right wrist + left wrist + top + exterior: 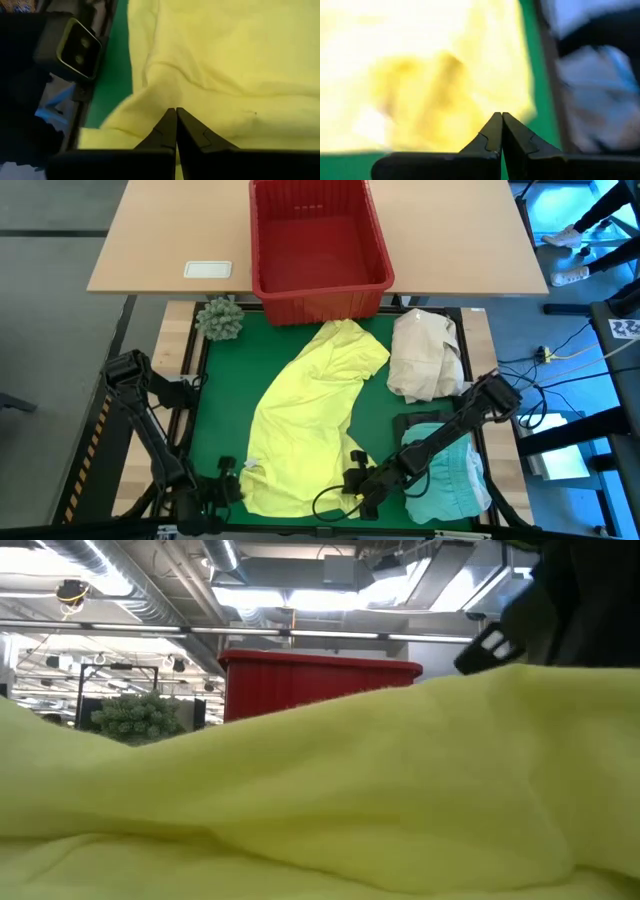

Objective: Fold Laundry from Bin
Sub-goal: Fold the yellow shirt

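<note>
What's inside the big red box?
The red box looks empty: only its bare red floor and slotted walls show from above. Nothing in it is covered. The yellow shirt lies outside, on the green mat.

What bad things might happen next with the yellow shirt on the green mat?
1. Both grippers, left and right, sit shut at the near edge of the yellow shirt. Whether either actually pinches cloth is unclear; a lift might leave it behind.
2. The shirt lies crumpled and slanted, its far end close to the red bin. Pulling may bunch it further.
3. The right arm reaches over the turquoise garment and might drag it along.
</note>
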Action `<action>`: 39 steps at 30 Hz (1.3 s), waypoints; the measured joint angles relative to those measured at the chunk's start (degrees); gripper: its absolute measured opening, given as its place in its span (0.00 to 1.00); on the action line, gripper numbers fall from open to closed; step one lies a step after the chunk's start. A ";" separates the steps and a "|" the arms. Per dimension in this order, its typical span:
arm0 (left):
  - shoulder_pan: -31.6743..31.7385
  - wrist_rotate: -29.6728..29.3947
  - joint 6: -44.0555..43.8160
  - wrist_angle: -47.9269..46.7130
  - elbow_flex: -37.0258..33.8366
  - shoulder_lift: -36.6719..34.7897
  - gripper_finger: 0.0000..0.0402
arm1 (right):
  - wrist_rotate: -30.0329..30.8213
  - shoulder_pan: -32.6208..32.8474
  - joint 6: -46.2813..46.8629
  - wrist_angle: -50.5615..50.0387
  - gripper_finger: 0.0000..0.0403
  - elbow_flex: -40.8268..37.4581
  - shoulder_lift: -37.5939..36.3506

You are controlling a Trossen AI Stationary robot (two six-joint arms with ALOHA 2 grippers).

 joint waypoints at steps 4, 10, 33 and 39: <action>1.99 -9.14 1.37 -1.38 1.87 -0.01 0.00 | 0.03 0.00 -0.27 0.70 0.01 0.04 -0.58; 7.29 -1.01 4.16 0.03 1.76 2.11 0.00 | 0.12 -0.02 -1.78 2.44 0.01 0.01 -0.58; 5.19 18.78 -5.24 -7.89 2.75 8.37 0.00 | 1.80 -0.03 0.09 -4.14 0.01 0.01 -0.58; 1.75 15.27 -9.24 -12.23 7.63 8.52 0.00 | 3.66 -0.05 0.23 -5.15 0.01 0.01 -0.58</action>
